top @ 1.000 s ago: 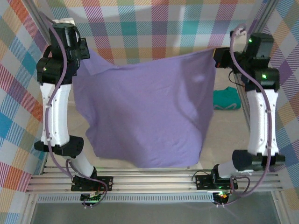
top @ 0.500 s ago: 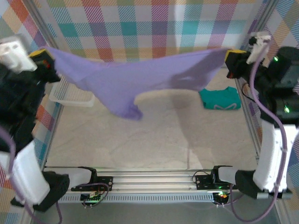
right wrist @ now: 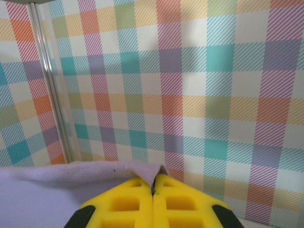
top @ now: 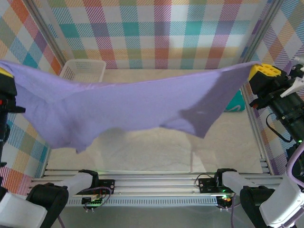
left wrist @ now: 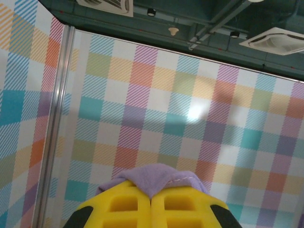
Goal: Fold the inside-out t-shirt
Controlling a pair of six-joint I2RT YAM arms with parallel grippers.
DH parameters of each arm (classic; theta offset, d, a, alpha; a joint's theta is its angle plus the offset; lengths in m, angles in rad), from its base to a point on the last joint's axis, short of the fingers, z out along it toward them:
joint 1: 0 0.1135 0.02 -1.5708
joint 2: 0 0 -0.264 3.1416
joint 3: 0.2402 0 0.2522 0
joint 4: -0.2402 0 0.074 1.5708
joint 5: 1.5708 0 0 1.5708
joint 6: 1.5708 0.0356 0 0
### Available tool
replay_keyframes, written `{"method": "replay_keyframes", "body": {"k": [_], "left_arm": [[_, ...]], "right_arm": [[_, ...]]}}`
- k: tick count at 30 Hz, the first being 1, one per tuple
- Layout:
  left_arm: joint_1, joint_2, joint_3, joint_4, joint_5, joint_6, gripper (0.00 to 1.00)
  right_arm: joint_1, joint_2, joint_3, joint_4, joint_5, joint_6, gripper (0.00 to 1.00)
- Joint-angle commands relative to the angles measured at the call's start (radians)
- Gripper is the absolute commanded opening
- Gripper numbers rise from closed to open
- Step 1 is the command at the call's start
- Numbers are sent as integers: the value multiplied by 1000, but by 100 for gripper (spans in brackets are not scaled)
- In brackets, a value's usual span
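The inside-out t-shirt (top: 128,107), lavender-purple, hangs stretched across the whole workspace above the table, sagging to a point at lower left and another at centre right. My left gripper (top: 4,72) at the far left edge is shut on one corner of it; in the left wrist view a fold of the t-shirt (left wrist: 152,178) pokes out between the yellow fingers (left wrist: 123,206). My right gripper (top: 261,71) at the far right is shut on the other corner. In the right wrist view the t-shirt's hem (right wrist: 71,173) runs left from the closed yellow fingers (right wrist: 180,204).
A teal-green garment (top: 233,103) lies at the table's right side, partly behind the shirt. A white basket (top: 83,70) sits at the back left. Plaid walls enclose the table (top: 156,147), with a metal rail along its near edge.
Both arms have swung up and outward, pulling the shirt from a hanging sheet into a wide, nearly level span. The grippers stayed shut on its corners.
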Motion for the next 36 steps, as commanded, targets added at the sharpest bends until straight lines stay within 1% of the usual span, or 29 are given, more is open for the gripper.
{"method": "replay_keyframes", "body": {"k": [1, 3, 5, 9, 12, 14, 16, 18, 19, 20, 21, 22, 23, 24, 25, 26, 27, 28, 29, 30, 31, 32, 33, 34, 36], "left_arm": [[3, 154, 9, 5, -68, 43, 0], [5, 237, 1, 15, -87, 57, 0], [7, 314, -31, 61, -96, 74, 0], [30, 466, -97, 160, -78, 82, 0], [53, 610, -124, 225, -43, 74, 0], [63, 738, -112, 272, -17, 72, 0], [66, 884, -60, 301, 2, 72, 0], [69, 1062, 75, 298, 2, 71, 0], [73, 1168, 159, 293, 14, 68, 0], [75, 1266, 243, 297, 16, 62, 5], [77, 1342, 296, 312, 37, 52, 11], [80, 1403, 325, 343, 54, 39, 19], [81, 1442, 323, 382, 75, 23, 31], [83, 1463, 322, 404, 98, 14, 43], [83, 1474, 323, 409, 118, 8, 52], [83, 1472, 319, 394, 136, 3, 58], [82, 1461, 313, 376, 135, -2, 65], [84, 1443, 304, 348, 148, -15, 73], [86, 1418, 292, 311, 168, -26, 80], [85, 1385, 267, 290, 180, -43, 81], [85, 1343, 225, 267, 204, -68, 81], [83, 1291, 170, 247, 237, -94, 81], [79, 1237, 101, 243, 265, -106, 81], [70, 1159, -12, 254, 264, -123, 81], [49, 982, -318, 359, 269, -167, 81]], "right_arm": [[-4, 81, -7, -3, 11, -26, 0], [-4, 113, -50, 31, 21, -36, 0], [-3, 160, -106, 82, 28, -44, 0], [-2, 277, -217, 193, 45, -55, 0], [6, 412, -282, 305, 58, -57, 0], [17, 546, -277, 363, 64, -58, 0], [28, 697, -236, 405, 72, -61, 0], [39, 873, -142, 425, 87, -57, 1], [45, 978, -67, 418, 101, -56, 2], [49, 1085, 24, 411, 127, -53, 4], [49, 1189, 126, 395, 138, -50, 8], [48, 1311, 268, 352, 162, -39, 12], [47, 1428, 430, 307, 185, -44, 21], [48, 1526, 572, 261, 192, -40, 26], [45, 1604, 696, 222, 191, -30, 30], [46, 1638, 750, 200, 182, -25, 32], [47, 1629, 729, 190, 171, -16, 34], [48, 1586, 656, 192, 153, -14, 38], [53, 1521, 534, 208, 140, -15, 42], [58, 1447, 415, 239, 141, -20, 42], [68, 1350, 239, 301, 137, -31, 43], [74, 1254, 67, 364, 134, -34, 44], [78, 1176, -50, 390, 136, -35, 44], [85, 1100, -160, 394, 137, -36, 44], [96, 976, -352, 382, 137, -19, 45]]}}
